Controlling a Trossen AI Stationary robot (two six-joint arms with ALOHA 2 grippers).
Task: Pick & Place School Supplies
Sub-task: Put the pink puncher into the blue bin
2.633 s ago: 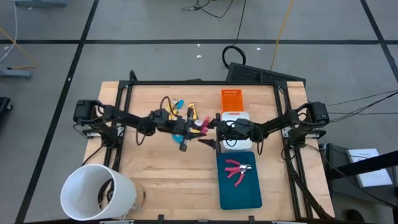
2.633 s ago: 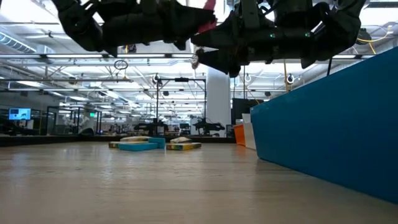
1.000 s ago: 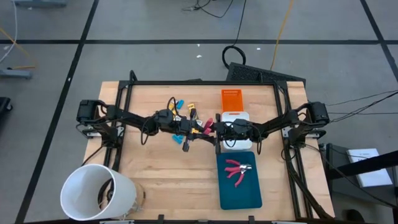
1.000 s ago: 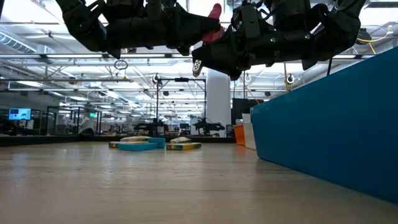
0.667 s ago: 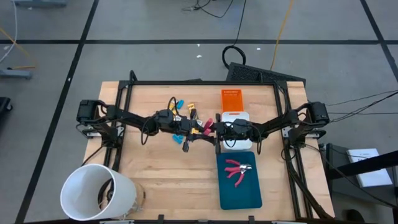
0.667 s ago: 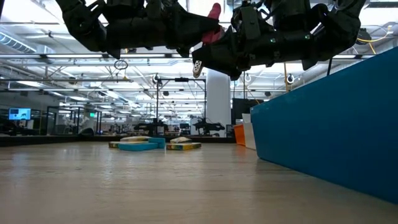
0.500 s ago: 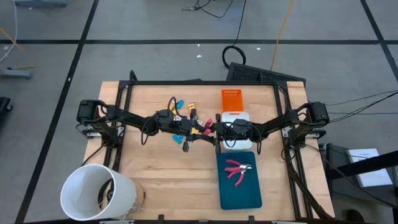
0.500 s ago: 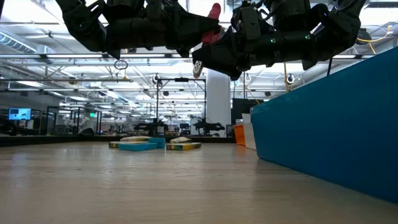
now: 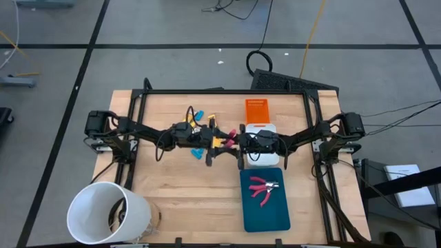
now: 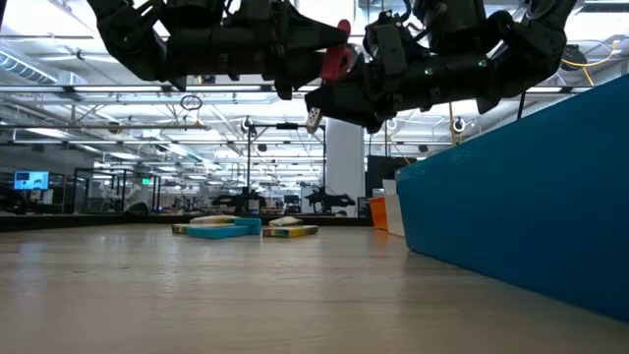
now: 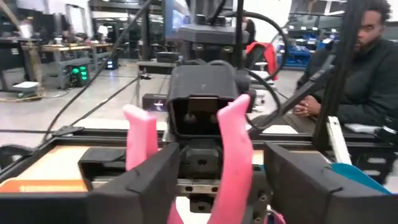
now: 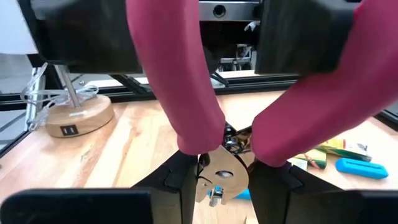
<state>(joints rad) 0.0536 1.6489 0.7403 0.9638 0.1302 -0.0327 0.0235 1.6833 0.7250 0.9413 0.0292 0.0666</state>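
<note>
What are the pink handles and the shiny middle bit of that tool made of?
The pink handles look like smooth, matte rubbery or plastic sleeves, evenly coloured. The tool's joint looks like bare metal: silvery, glinting, with a small rivet.

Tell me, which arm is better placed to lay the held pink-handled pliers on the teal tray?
Right. The teal tray lies on the right arm's side, just in front of the right gripper. The right gripper holds the pink-handled pliers by the head, handles toward the left gripper.
</note>
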